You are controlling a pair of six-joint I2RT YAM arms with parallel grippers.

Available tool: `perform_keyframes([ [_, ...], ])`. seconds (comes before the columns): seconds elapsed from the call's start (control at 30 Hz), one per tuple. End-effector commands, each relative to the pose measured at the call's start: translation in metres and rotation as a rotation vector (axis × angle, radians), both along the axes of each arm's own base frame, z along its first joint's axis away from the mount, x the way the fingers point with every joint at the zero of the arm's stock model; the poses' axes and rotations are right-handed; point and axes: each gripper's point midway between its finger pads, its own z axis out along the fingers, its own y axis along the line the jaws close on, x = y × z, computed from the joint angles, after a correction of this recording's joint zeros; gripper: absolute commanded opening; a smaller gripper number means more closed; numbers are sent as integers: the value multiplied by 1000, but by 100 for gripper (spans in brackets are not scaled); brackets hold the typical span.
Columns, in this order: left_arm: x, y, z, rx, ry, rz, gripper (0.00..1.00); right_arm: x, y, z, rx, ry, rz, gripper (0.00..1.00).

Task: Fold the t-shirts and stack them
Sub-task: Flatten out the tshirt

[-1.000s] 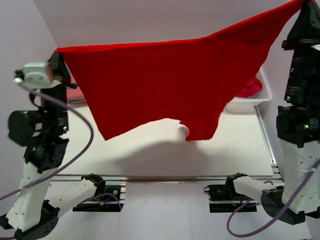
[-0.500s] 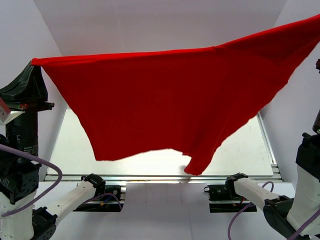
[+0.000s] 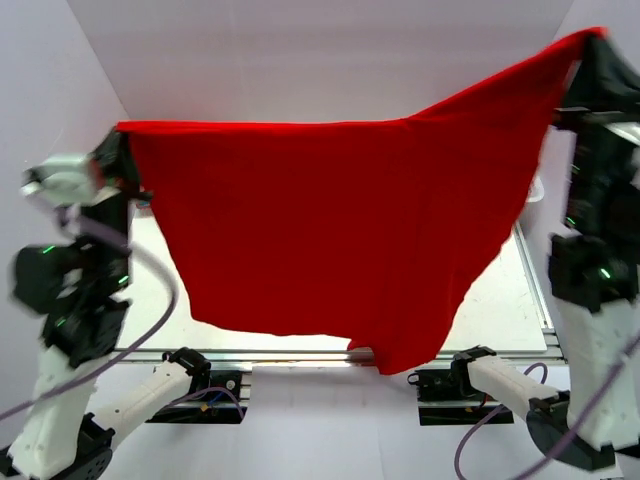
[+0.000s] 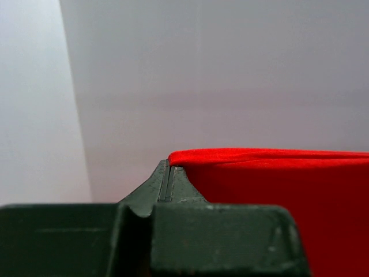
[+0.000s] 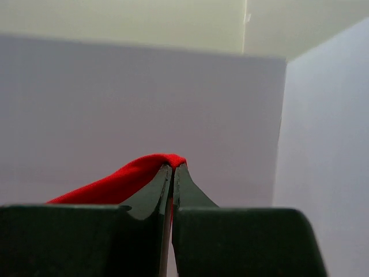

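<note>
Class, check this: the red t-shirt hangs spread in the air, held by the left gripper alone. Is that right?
Not alone: the left gripper holds it, but the right gripper is also shut on the red t-shirt, as the right wrist view shows.

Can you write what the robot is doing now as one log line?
red t-shirt: stretched out in air | left gripper: shut on one corner | right gripper: shut on other corner, higher

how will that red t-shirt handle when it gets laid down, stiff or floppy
Probably very floppy: the red t-shirt drapes between the left gripper and right gripper, its lower edge hanging unevenly. Likely light, since two corner pinches carry it whole. It may bunch or fold over itself when lowered.
</note>
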Motion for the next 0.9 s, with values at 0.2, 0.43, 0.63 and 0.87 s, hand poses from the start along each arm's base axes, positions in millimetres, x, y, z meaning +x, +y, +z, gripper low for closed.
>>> perform_keyframes([
  [0.2,100,0,-104,-14,233,335,0,117,3,-93,39,180,-138,0],
  [0.43,149,-11,-157,20,321,432,0,184,12,-173,23,335,-180,0],
  [0.63,215,-18,-221,94,454,503,0,259,20,-238,-28,477,-268,0],
  [0.87,301,-10,-288,137,599,522,0,328,34,-286,-84,576,-301,0],
])
